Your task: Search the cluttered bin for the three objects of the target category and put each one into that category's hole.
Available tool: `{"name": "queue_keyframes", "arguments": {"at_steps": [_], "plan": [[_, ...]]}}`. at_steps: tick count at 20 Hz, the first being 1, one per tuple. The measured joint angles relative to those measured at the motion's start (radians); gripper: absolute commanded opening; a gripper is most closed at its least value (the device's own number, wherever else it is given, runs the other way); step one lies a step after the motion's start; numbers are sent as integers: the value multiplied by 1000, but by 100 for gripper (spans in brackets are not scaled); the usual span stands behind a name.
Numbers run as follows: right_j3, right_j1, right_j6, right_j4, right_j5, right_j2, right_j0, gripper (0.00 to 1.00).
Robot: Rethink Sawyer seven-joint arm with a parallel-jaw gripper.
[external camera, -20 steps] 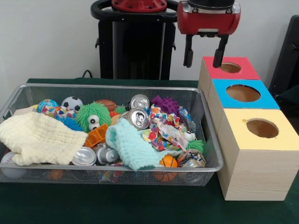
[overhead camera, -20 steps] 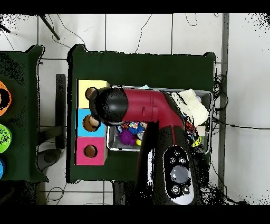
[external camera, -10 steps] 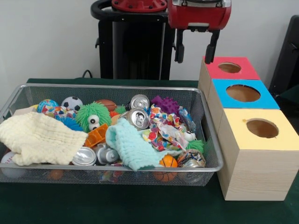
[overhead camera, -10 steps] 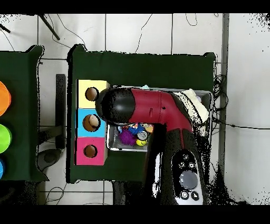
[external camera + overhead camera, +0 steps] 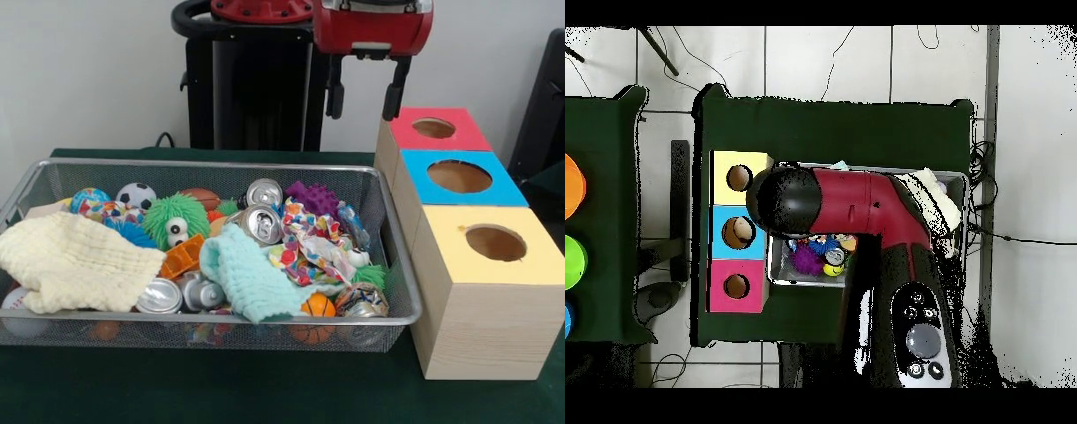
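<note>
My gripper (image 5: 364, 99) hangs open and empty high above the bin's right end, left of the blue and yellow boxes. The wire bin (image 5: 212, 163) is full of clutter. It holds several drink cans (image 5: 260, 223), a cream cloth (image 5: 75, 261), a teal cloth (image 5: 247, 276), a patterned cloth (image 5: 309, 238), a green fuzzy ball (image 5: 177, 219), a purple spiky ball (image 5: 311, 196), a soccer ball (image 5: 135, 194) and a small basketball (image 5: 318, 306). In the overhead view the arm (image 5: 855, 205) covers most of the bin and hides the gripper.
Three wooden boxes with round holes stand in a row right of the bin: red-topped, blue-topped (image 5: 503, 187) and yellow-topped (image 5: 540, 261). The overhead view shows them as yellow (image 5: 755, 160), blue (image 5: 720, 215) and red (image 5: 720, 272).
The gripper has moved left from above the bin-side edge of the blue and yellow boxes and risen a little. It stays open. Nothing in the bin has shifted.
</note>
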Motion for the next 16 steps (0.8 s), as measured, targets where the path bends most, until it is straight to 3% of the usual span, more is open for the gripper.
{"name": "queue_keyframes", "arguments": {"at_steps": [16], "plan": [[91,-45,0,-6,-5,10,-78,100]]}}
